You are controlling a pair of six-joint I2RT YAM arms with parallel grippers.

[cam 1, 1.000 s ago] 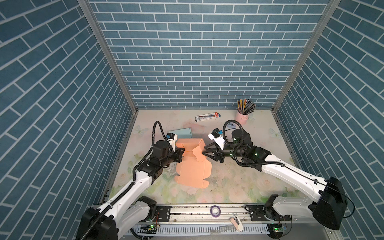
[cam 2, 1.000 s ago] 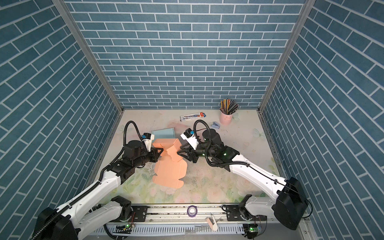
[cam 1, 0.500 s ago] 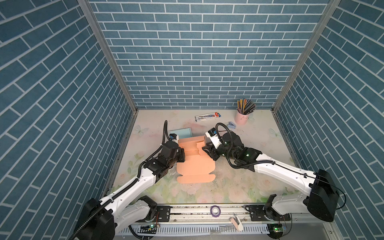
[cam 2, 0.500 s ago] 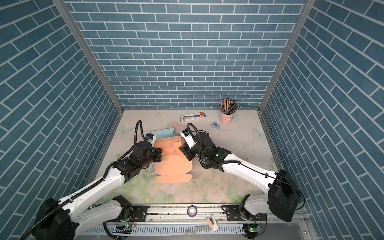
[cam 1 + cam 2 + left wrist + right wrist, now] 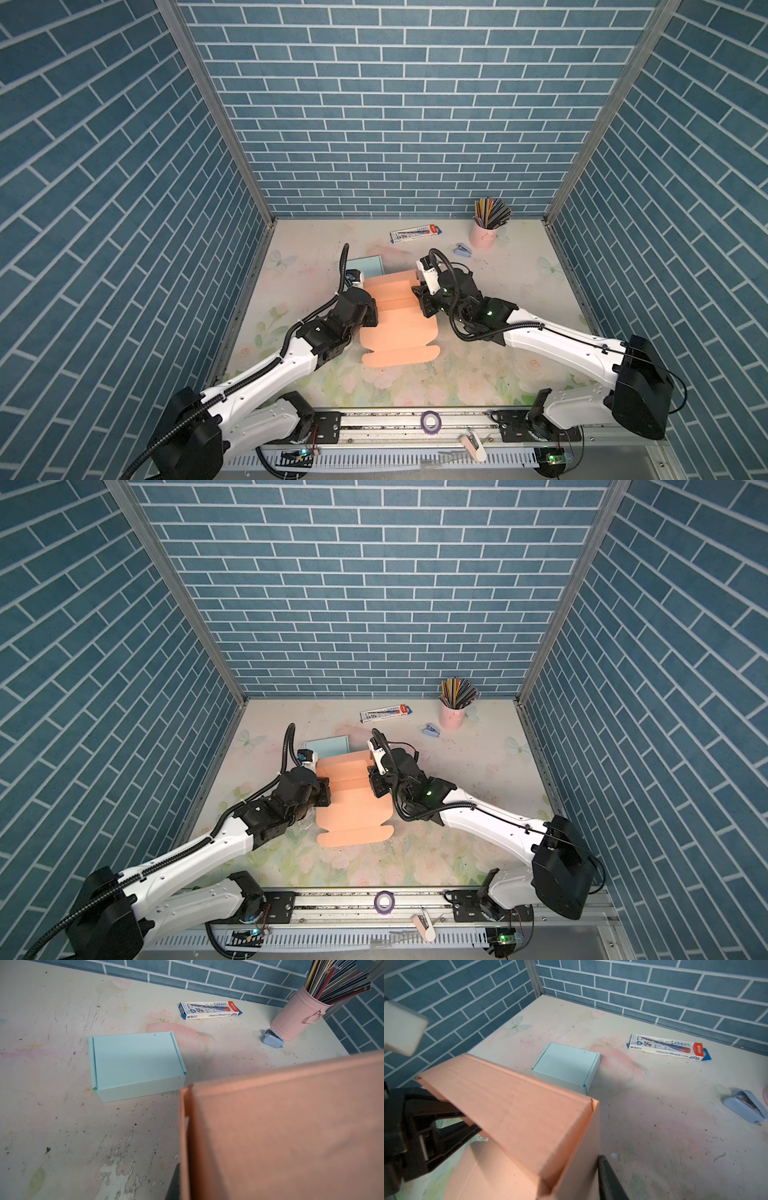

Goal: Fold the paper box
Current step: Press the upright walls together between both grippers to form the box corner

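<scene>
Both arms have swung inward and the paper box (image 5: 397, 332) now lies square between them at mid-table, its rear wall (image 5: 512, 1105) standing. On the left, the left gripper (image 5: 371, 311) is pinched narrow on the box's left edge, and it should hold steady as the anchor. On the right, the right gripper (image 5: 422, 302) sits at the right wall with one finger (image 5: 609, 1178) outside it. Whether it has closed, I cannot tell. Best to raise the side walls along their creases, evenly, without dragging the base.
</scene>
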